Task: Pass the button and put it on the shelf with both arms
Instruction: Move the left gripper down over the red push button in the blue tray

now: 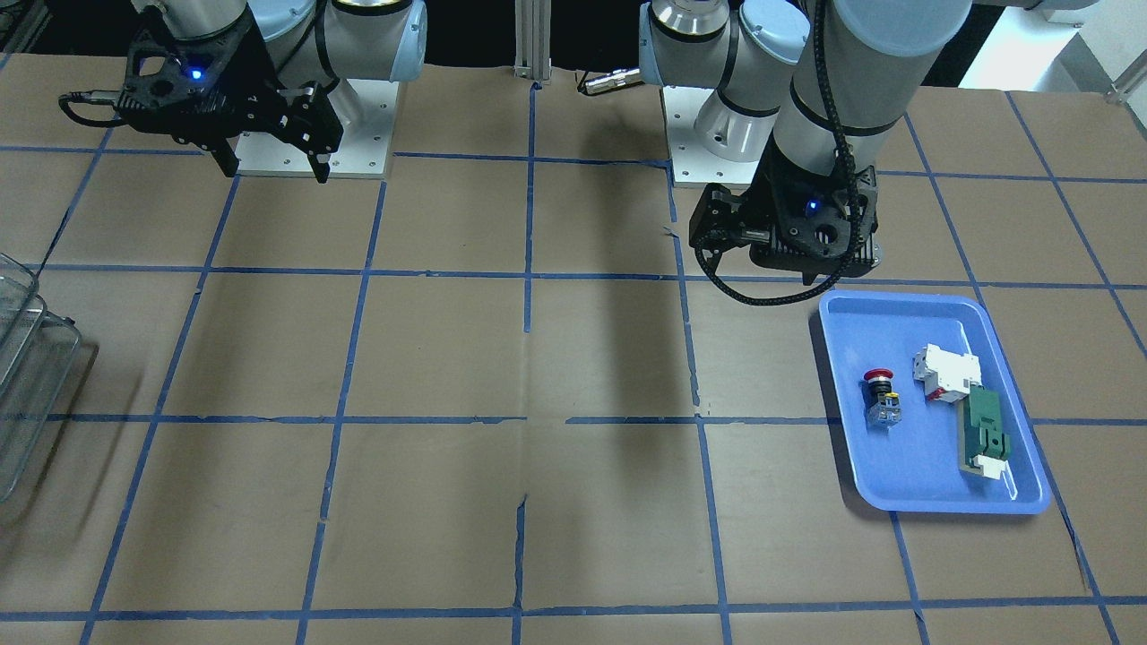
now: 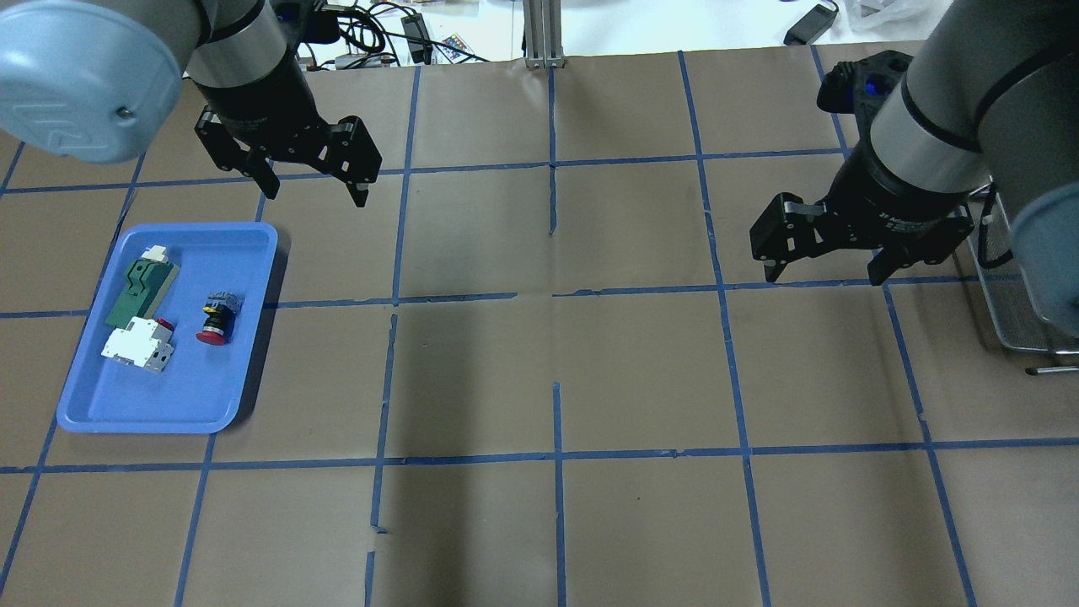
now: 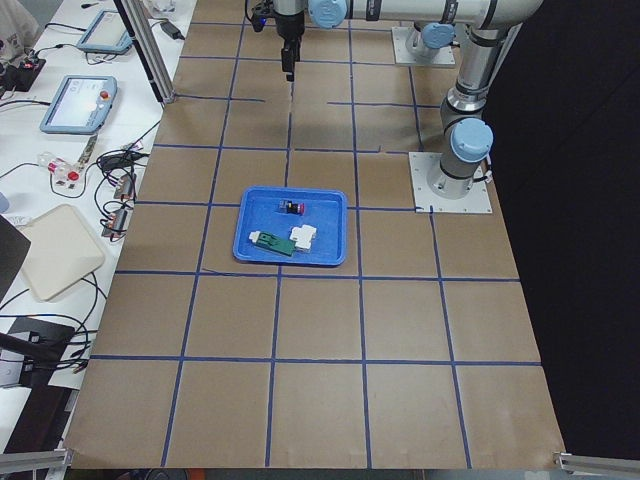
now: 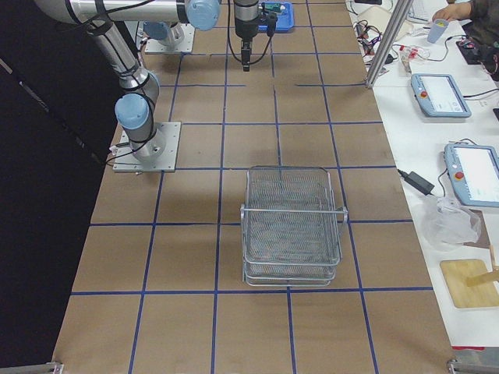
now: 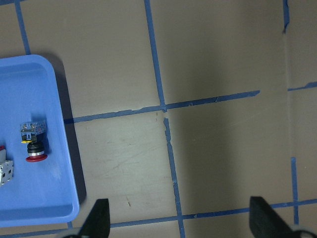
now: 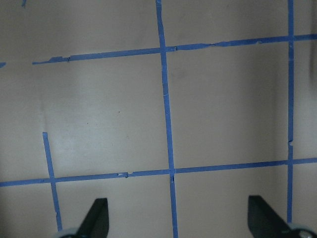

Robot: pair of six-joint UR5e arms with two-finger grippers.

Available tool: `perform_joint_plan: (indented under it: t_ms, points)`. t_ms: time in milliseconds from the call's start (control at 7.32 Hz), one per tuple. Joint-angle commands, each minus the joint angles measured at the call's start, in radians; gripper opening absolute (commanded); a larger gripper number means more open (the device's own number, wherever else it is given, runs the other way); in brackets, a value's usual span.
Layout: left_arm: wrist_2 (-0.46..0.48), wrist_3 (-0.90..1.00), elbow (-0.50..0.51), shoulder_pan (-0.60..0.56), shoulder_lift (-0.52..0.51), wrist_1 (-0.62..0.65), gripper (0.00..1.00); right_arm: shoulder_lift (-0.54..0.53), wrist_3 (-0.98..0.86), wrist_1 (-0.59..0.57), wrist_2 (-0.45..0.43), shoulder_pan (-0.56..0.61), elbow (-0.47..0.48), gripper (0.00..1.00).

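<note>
The button (image 2: 216,319), with red cap, black collar and clear contact block, lies on its side in the blue tray (image 2: 169,421); it also shows in the front view (image 1: 881,394) and the left wrist view (image 5: 33,144). My left gripper (image 2: 316,194) is open and empty, hovering above the table just beyond the tray's far right corner. My right gripper (image 2: 823,276) is open and empty, hovering above the table away from the wire shelf (image 2: 1011,287). The shelf (image 4: 292,226) stands upright and shows nothing inside.
A white breaker block (image 2: 139,347) and a green flat part (image 2: 139,291) lie in the tray beside the button. Brown paper with a blue tape grid covers the table. Tablets, cables and a bag lie on a side bench (image 4: 437,93).
</note>
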Motion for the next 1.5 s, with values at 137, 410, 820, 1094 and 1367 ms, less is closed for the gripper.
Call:
perform_joint_plan:
  t_ms: [137,410,820,1094,1367]
  points:
    - [-0.004,0.010,-0.029,0.044,0.001,0.000,1.00,-0.005,0.001,-0.010,-0.009,-0.005,0.019,1.00]
    - [0.001,0.065,-0.084,0.160,-0.023,0.015,1.00,0.047,0.005,-0.021,0.004,-0.008,0.027,1.00]
    - [0.007,0.264,-0.178,0.273,-0.119,0.273,1.00,0.122,0.019,-0.043,0.027,0.014,-0.034,1.00]
    - [0.004,0.395,-0.204,0.380,-0.159,0.321,1.00,0.154,0.013,-0.063,0.028,0.008,-0.022,1.00]
    - [0.008,0.486,-0.277,0.414,-0.187,0.404,1.00,0.159,0.015,-0.034,0.022,0.010,-0.079,1.00]
